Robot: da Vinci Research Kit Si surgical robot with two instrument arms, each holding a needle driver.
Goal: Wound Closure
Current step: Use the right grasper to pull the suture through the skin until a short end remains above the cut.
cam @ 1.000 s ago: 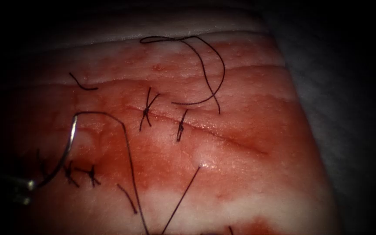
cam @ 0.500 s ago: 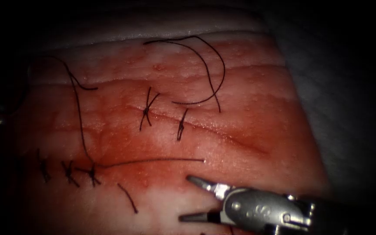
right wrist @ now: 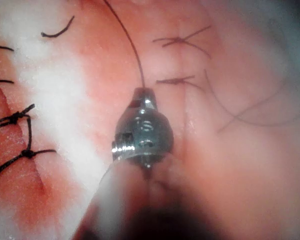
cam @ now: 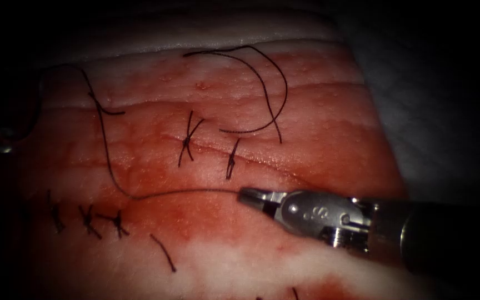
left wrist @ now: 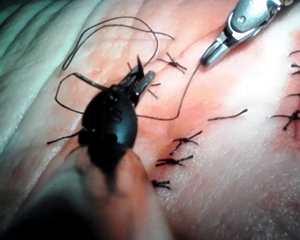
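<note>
My right tool [cam: 246, 195] reaches in from the right, just on the near side of the open stretch of the cut [cam: 306, 180]. Its jaws are shut on the thread [cam: 131, 196], as the right wrist view confirms for the right tool [right wrist: 142, 93]. From there the thread lies leftward over the tissue [cam: 318, 128], then climbs to the far left edge. My left tool [left wrist: 140, 75] hangs above the tissue, shut on the needle [left wrist: 139, 62]. A short dark point of the needle sticks out past the jaws, as does its long curved thread end, and the needle is not in the tissue.
Two knotted stitches [cam: 187, 141] [cam: 230, 161] cross the cut's left part. A loose thread loop [cam: 276, 94] lies on the far side. A row of older stitches [cam: 87, 219] and a cut thread piece [cam: 163, 253] sit at the lower left. Red fluid stains the tissue.
The left tool carried the needle off to the left, drawing thread out across the tissue. The right tool came in open from the lower right, moved up and shut on the thread.
</note>
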